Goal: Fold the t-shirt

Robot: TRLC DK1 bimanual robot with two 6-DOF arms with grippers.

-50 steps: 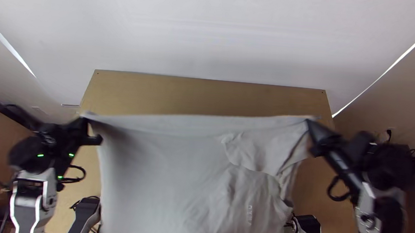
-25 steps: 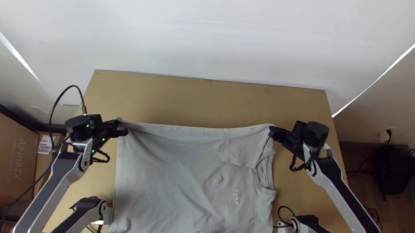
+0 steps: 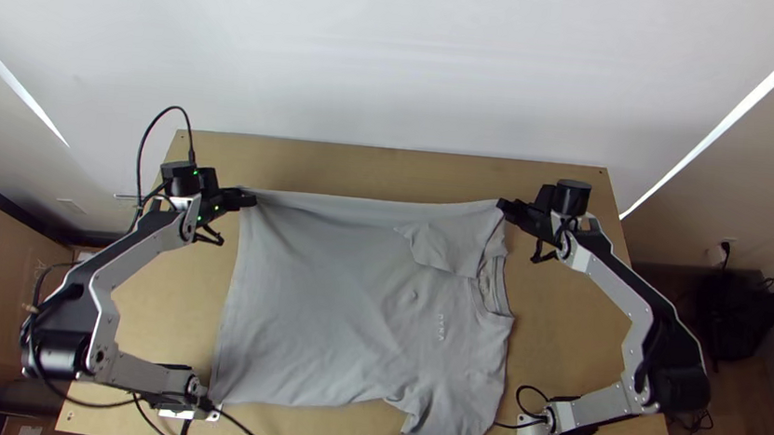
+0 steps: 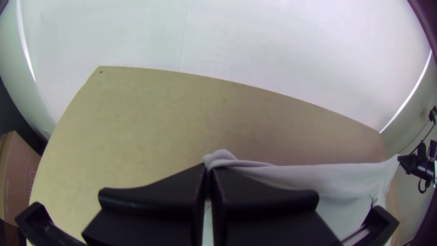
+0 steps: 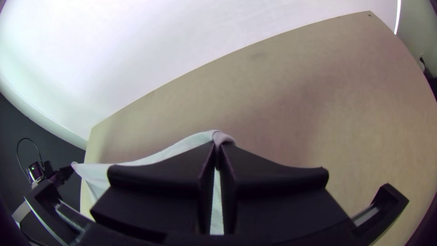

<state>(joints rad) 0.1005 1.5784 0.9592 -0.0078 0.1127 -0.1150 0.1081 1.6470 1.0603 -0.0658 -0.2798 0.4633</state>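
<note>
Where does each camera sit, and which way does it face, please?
Top view: high over the near edge of the table, facing steeply down; the left arm and right arm show.
Left wrist view: on the left wrist, facing past the left tool to the far edge and white backdrop.
Right wrist view: on the right wrist, facing past the right tool to that edge.
Shared: both wrist views show both tools gripping the t-shirt.

Plain grey shirt (image 3: 332, 316) with small white lettering (image 3: 441, 327)

Robotics lab, mounted arms (image 3: 619, 289), wooden table (image 3: 363, 171)
</note>
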